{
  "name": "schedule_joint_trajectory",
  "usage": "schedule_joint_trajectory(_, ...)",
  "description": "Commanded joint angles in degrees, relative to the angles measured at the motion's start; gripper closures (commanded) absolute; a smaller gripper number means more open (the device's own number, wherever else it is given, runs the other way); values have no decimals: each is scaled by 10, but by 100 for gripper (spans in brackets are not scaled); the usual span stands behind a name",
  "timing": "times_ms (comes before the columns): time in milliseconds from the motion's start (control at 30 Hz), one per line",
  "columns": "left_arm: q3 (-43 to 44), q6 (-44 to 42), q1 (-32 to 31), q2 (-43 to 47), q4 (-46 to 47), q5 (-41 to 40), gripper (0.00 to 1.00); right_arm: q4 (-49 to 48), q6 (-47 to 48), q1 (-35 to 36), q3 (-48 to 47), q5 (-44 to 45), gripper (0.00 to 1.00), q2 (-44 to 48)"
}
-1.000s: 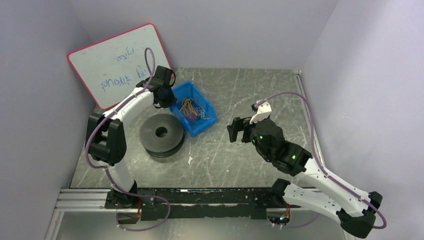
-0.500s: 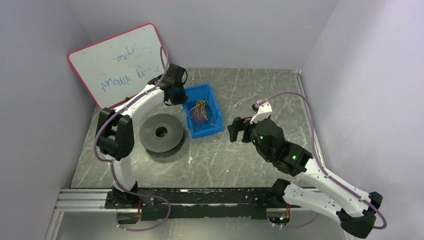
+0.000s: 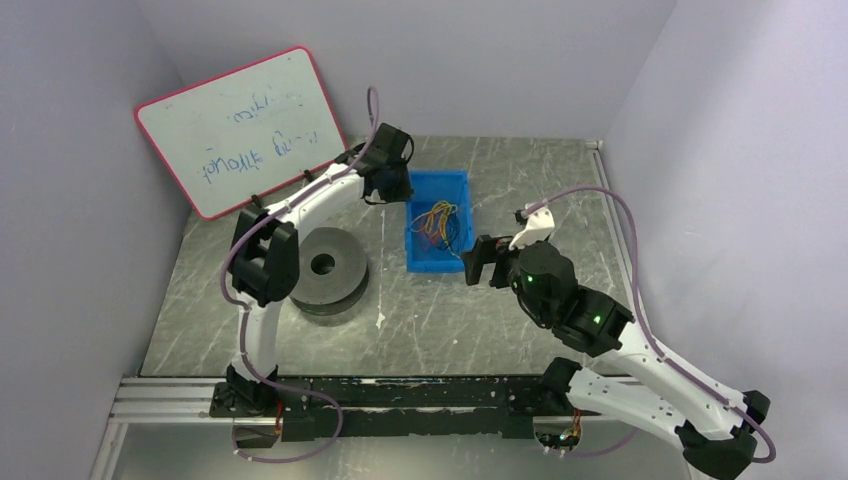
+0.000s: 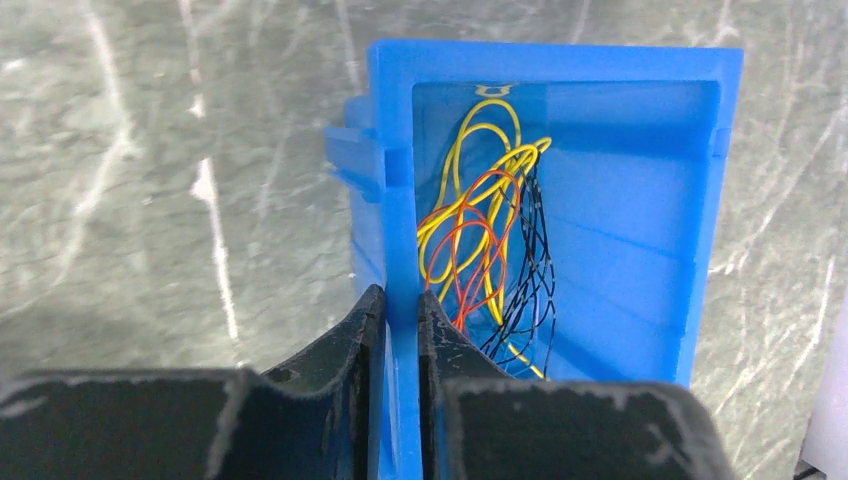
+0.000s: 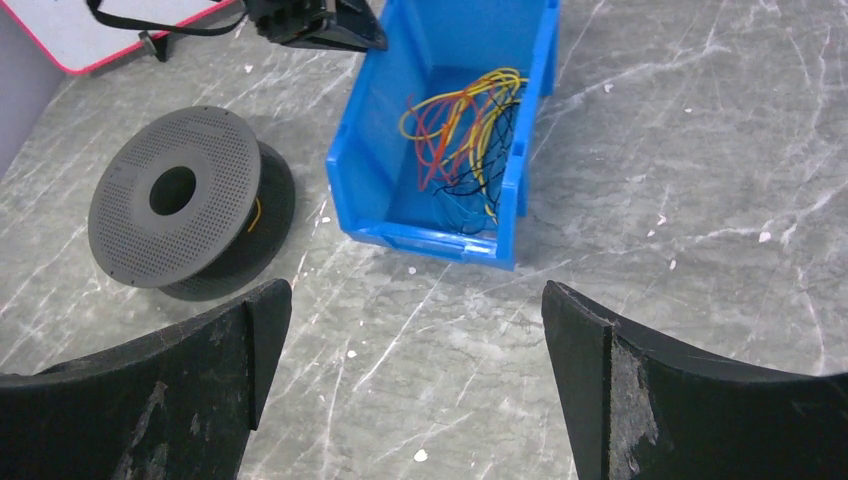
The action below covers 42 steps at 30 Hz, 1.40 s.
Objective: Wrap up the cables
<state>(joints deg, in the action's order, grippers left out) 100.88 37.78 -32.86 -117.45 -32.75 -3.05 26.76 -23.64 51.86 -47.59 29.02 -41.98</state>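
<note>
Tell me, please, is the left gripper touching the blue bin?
Touching: the left wrist view shows the left gripper, jaws clamped on the blue bin wall.

The top external camera sits high above and behind the arm bases [image 3: 245,395], which lie at 6 o'clock. From far off it looks down over the whole table [image 3: 450,330], with the whiteboard [image 3: 240,130] at 10 o'clock, the spool [image 3: 300,268] at 8 o'clock and the blue bin [image 3: 437,266] near centre. The left wrist camera is very close, sighting along its own fingers [image 4: 350,350] at 6 o'clock onto the blue bin [image 4: 640,250]. The right wrist camera stands farther back, looking down between its fingers [image 5: 200,380] at 7 and 5 o'clock: blue bin [image 5: 375,150] at 12, spool [image 5: 215,175] at 9, whiteboard [image 5: 110,25] at 11. All three views share the bin and its cables [image 3: 440,222] [image 4: 480,250] [image 5: 460,130].
</note>
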Motion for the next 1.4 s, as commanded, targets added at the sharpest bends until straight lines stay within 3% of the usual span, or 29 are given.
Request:
schedule_joint_trajectory(0,58,7,-20,-30,29,46,93,18,-17,2,-17,12,0,22)
schedule_joint_trajectory(367,158,36,-55,-126,76,105,93,38,-30,1,-18,33,0,48)
schedule_joint_trajectory(667,239,61,-77,-167,90,90,92,59,-42,1,-20,43,0,68)
schedule_joint_trajectory(1067,196,57,-81,-129,126,83,57,77,-49,1,-32,41,0,74)
schedule_joint_trajectory(1367,90,17,-82,-23,152,53,43,78,-56,1,-34,33,0,69)
